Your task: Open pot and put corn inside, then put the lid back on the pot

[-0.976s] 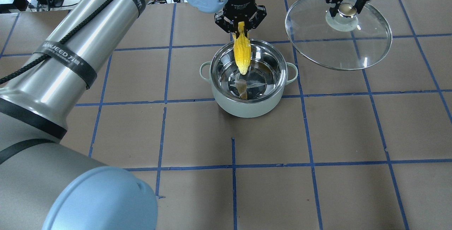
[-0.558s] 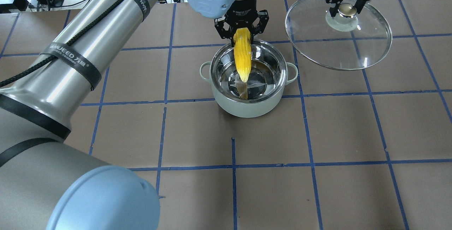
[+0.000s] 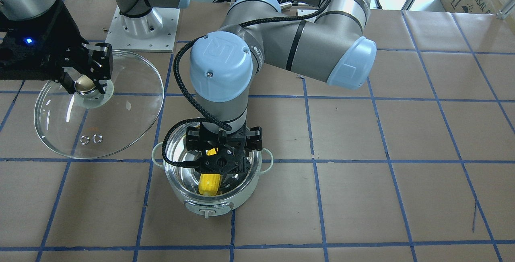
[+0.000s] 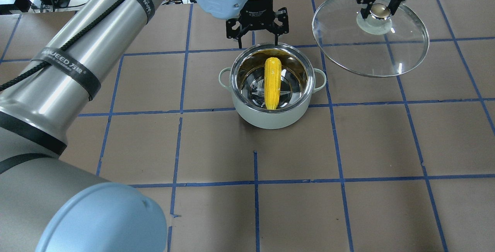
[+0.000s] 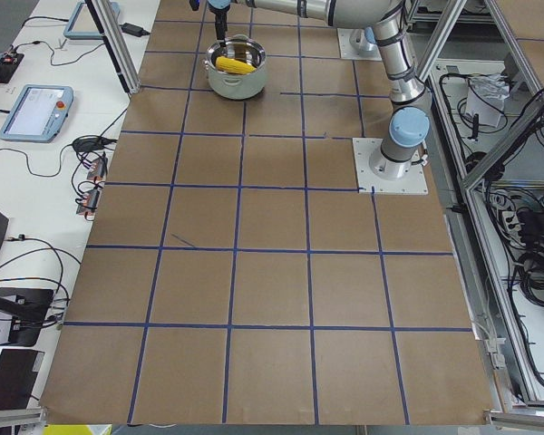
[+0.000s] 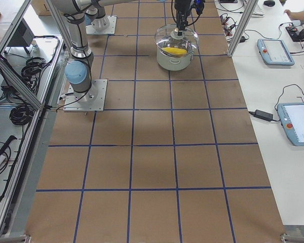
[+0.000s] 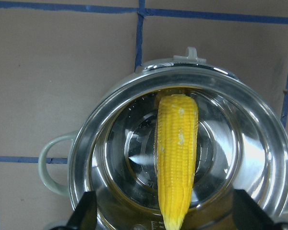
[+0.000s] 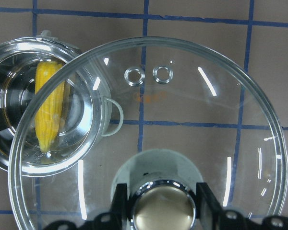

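The pale mint pot (image 4: 270, 119) stands open at the table's far middle. The yellow corn (image 4: 272, 83) lies loose inside it, point toward the robot; it also shows in the front view (image 3: 209, 184) and the left wrist view (image 7: 177, 163). My left gripper (image 4: 253, 31) is open and empty, just above the pot's far rim. My right gripper (image 4: 379, 10) is shut on the brass knob of the glass lid (image 4: 371, 50) and holds it level in the air, right of the pot. The lid (image 8: 192, 120) fills the right wrist view.
The table is brown paper with a blue tape grid (image 4: 255, 182). The left arm's big links (image 4: 77, 70) cross the overhead view's left side. Tablets and cables (image 5: 36, 100) lie on the side benches.
My left gripper opened and let go of the corn. The corn dropped from standing tilted to lying flat in the pot. The gripper drew back a little. The right arm and lid have not moved.
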